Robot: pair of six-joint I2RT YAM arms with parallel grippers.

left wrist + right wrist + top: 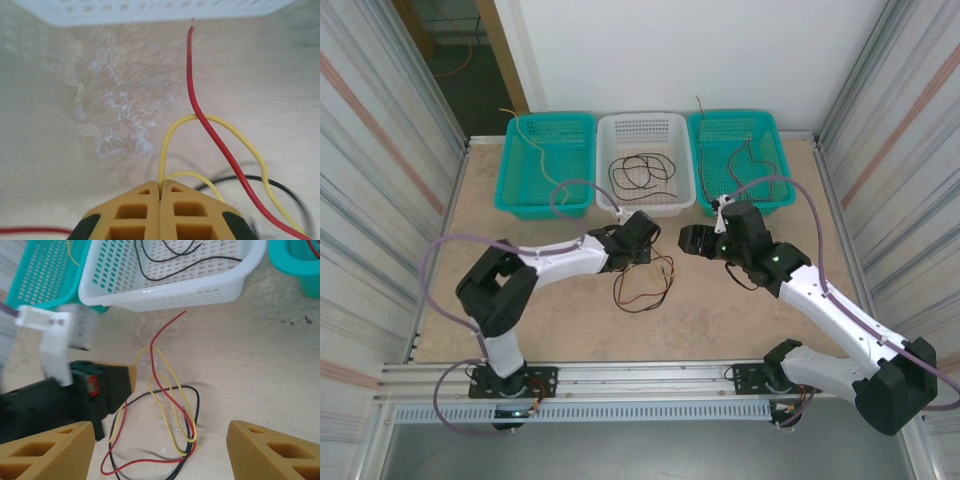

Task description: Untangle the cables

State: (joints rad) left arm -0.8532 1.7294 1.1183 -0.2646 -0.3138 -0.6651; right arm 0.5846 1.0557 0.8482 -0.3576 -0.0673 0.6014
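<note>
The cables [645, 283] lie in a loose knot on the table [750, 325], out in the open below the white basket [642, 205] and a little nearer the arm bases than either tool. The left tool [642, 238] sits right at the upper edge of the knot. Seen from its wrist, its fingers [135, 215] are pressed together with the yellow cable [162, 162] coming straight out of the seam, so I take it to be clamped on that strand.

The right tool [692, 240] is just beside it, facing it from the other side. Its fingers [55, 450] stand wide apart with nothing between them. From its own wrist the tangle lies dead ahead and slightly below, in the gap between those fingers.

The red cable [190, 65] is the long one to watch. Its free end points up towards the white basket, and it runs back down across the yellow loop into the knot. The black cable [245, 177] curves around underneath both.

All three strands are thin and slack, crossing each other several times. My guess is the right arm is the one to reach in, along the red strand's length, while the left holds the yellow.
</note>
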